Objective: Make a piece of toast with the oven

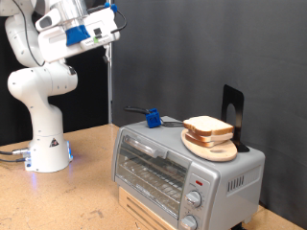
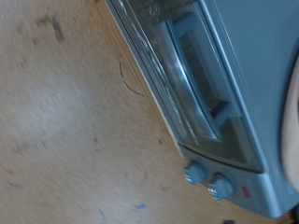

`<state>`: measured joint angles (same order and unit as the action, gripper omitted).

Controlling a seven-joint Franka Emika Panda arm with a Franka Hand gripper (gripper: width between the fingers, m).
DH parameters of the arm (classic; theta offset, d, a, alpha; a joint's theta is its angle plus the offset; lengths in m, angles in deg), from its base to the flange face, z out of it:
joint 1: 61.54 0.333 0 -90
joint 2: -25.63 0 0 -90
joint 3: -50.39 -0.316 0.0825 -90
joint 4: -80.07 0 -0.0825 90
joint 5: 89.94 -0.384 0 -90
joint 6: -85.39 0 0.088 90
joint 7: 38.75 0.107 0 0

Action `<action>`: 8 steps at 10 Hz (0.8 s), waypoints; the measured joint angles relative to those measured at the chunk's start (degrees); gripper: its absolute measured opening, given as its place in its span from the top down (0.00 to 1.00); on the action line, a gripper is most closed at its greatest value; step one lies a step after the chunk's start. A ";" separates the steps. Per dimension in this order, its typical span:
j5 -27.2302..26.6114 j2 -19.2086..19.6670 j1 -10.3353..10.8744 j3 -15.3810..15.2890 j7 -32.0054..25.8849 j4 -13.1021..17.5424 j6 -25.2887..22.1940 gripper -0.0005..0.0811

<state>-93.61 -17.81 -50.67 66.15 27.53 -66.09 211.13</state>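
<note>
The silver toaster oven (image 1: pixel 182 172) stands on the wooden table at the exterior view's bottom right, with its glass door shut. A stack of bread slices lies on a round wooden board (image 1: pixel 213 147) on the oven's roof. My gripper (image 1: pixel 108 31) is high up at the exterior view's top left, well above and to the left of the oven, and nothing shows between its fingers. The wrist view looks down on the oven (image 2: pixel 201 89), its two knobs (image 2: pixel 207 180) and a red mark (image 2: pixel 245 194). No fingers show there.
A blue block (image 1: pixel 152 119) with a black handle sits on the oven's roof at the back. A black stand (image 1: pixel 233 107) rises behind the board. The robot's white base (image 1: pixel 46 144) stands at the exterior view's left on the table (image 2: pixel 65 121). A black curtain is behind.
</note>
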 joint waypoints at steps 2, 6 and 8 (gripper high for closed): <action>-0.02 0.99 1.31 1.00 -2.81 -0.88 2.99 0.00; -6.41 1.26 9.91 11.15 -25.19 2.32 -7.89 0.00; -7.10 3.46 12.92 13.78 -28.22 3.98 -8.52 0.00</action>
<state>-100.71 -14.35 -37.75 79.93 -0.69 -62.12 202.61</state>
